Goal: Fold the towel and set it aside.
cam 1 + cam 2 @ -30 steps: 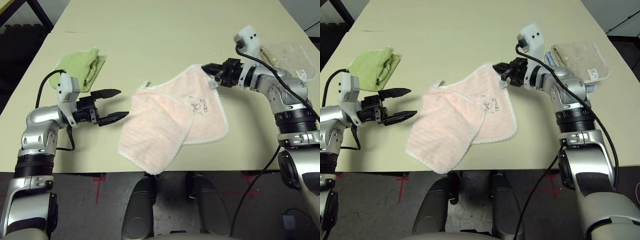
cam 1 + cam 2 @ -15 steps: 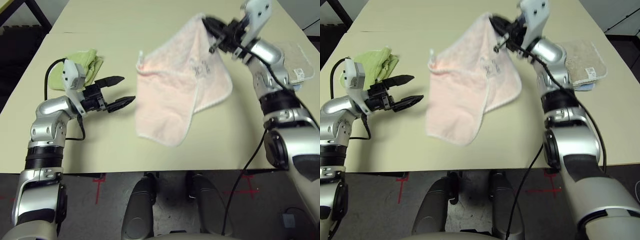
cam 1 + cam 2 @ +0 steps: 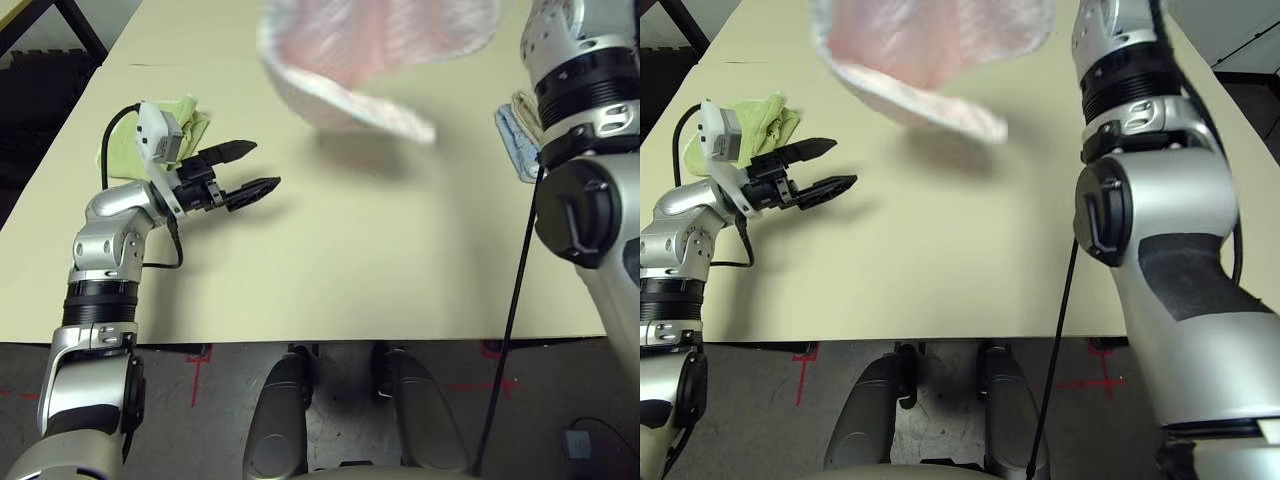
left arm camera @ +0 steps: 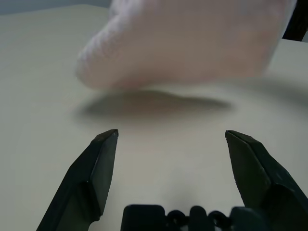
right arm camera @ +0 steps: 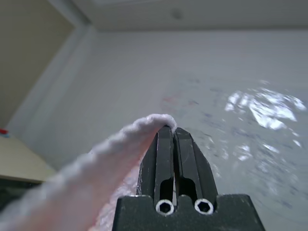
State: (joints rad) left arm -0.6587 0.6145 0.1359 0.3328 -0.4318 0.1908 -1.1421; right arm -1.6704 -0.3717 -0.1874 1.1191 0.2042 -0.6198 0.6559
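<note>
no fold is made yet: my right gripper (image 5: 174,144), jaws clamped on a corner, holds the towel (image 3: 370,50) aloft above the surface (image 3: 330,250) while my left gripper (image 3: 252,168) waits wide open, empty.

Towel: you see the pale pink towel (image 3: 930,50) hanging in the air above the far half of the desk, its upper part cut off by the picture's top edge; its lower edge with white trim sags clear of the surface.
Shadow: a soft shadow lies on the desk just under the towel.
Desk: the pale desk (image 3: 940,250) carries a light green towel (image 3: 745,135) at its left side.
Left gripper: your left gripper (image 3: 820,168) hovers level beside the green towel, its black fingers (image 3: 805,149) spread apart and pointing toward the desk's middle, holding nothing.
Right arm: the silver right arm (image 3: 1140,190) rises steeply at the picture's right, reaching up past the top edge.
</note>
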